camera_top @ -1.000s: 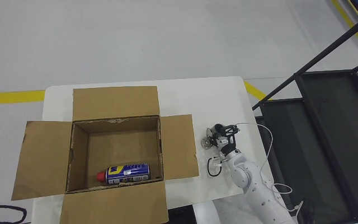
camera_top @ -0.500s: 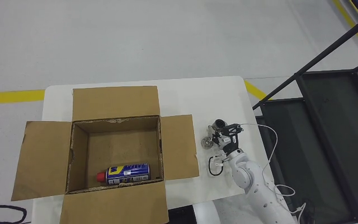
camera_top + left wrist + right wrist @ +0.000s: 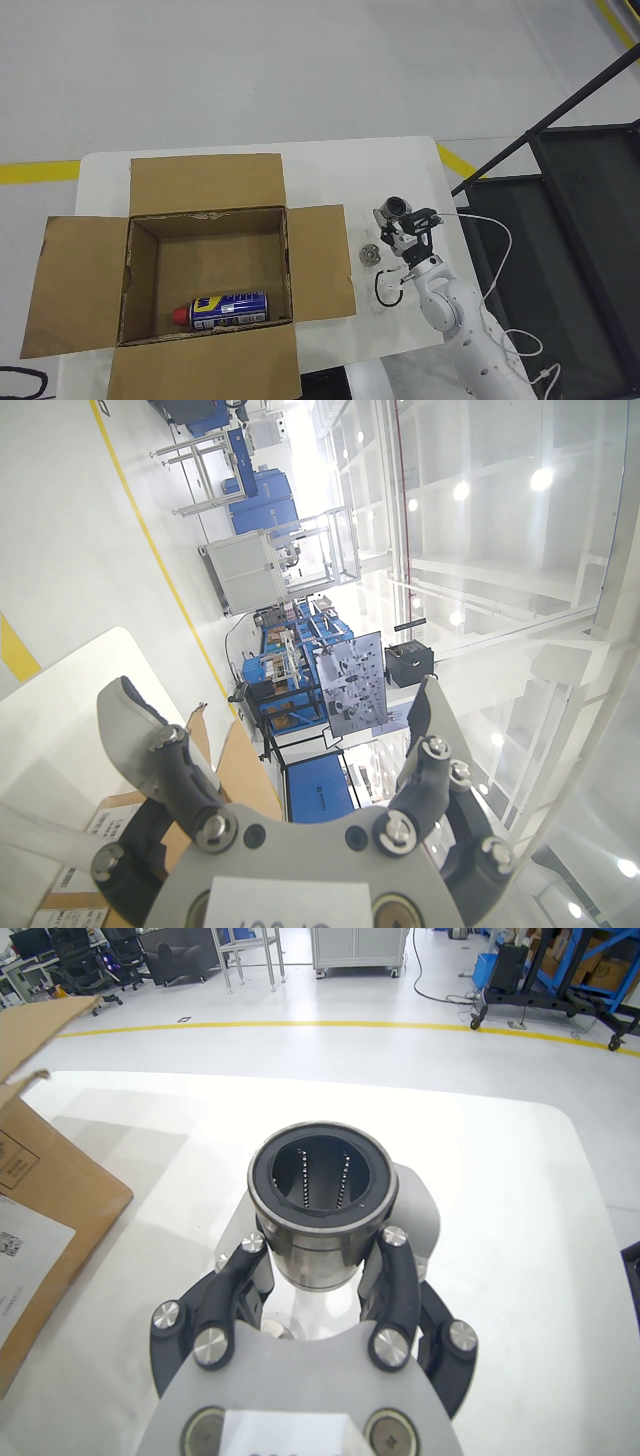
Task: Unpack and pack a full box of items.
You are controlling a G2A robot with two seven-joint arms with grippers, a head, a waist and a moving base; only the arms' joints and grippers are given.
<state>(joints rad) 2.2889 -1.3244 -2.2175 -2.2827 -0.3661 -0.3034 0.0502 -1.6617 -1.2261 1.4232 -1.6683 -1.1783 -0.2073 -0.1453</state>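
Right gripper (image 3: pixel 322 1215): 1 bearing (image 3: pixel 315 1258) (clamped); box (image 3: pixel 205 183): 1 can (image 3: pixel 228 309).

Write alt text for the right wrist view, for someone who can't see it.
The right gripper is shut on a steel cylindrical bearing, open end toward the camera, over a white table. A cardboard box stands nearby.

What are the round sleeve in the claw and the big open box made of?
The round sleeve looks like polished steel: its grey wall is shiny with reflections. The black ring at its mouth could be rubber or plastic, and rows of tiny balls line the inside. The box looks like plain brown cardboard, matte, with folded flaps.
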